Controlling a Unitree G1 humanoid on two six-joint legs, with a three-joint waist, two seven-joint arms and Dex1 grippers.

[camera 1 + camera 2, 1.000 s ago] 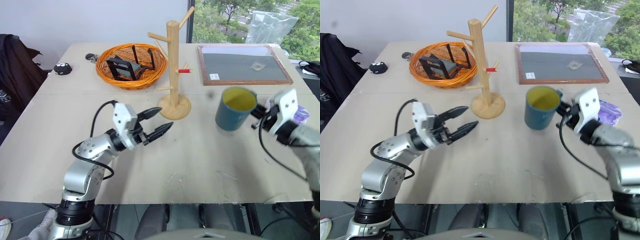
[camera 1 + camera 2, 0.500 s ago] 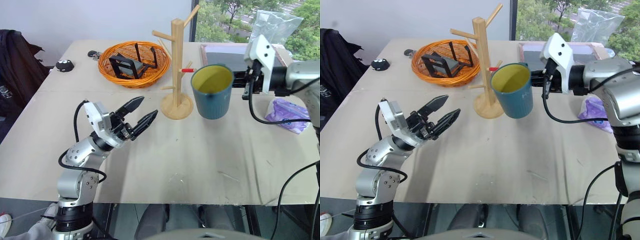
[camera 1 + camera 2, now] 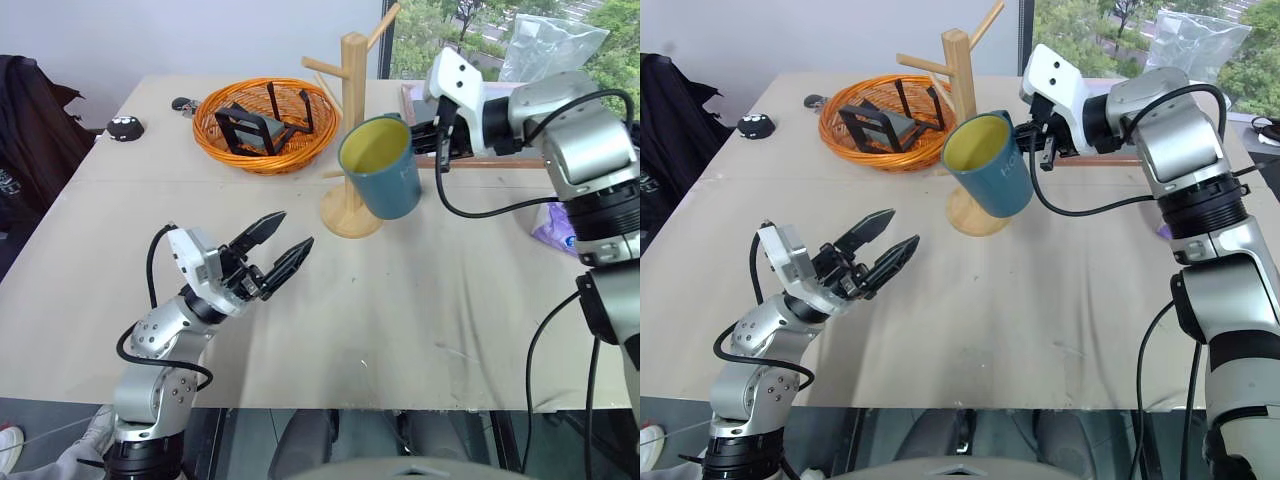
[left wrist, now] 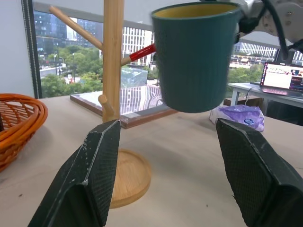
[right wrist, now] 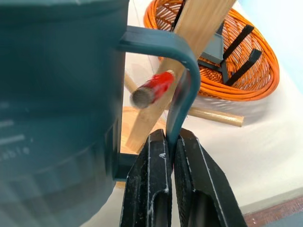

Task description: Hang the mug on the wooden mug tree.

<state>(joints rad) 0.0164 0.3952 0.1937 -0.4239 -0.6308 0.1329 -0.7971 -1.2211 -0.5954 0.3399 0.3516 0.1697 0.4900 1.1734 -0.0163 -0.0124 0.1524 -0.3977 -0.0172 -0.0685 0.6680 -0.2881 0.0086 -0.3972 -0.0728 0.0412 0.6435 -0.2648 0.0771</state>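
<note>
The right gripper (image 5: pixel 169 142) has its jaws clamped on the handle of the mug (image 3: pixel 383 172), held above the bench just beside the wooden mug tree (image 3: pixel 352 130). Ceramic (stiff, smooth, breakable) may swing. The left gripper (image 3: pixel 277 248) is open, empty.

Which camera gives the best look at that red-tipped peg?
The right wrist view: the red-tipped peg is close up, seen through the mug's handle. The left wrist view shows it beside the mug; in the eye views the mug hides it.
</note>
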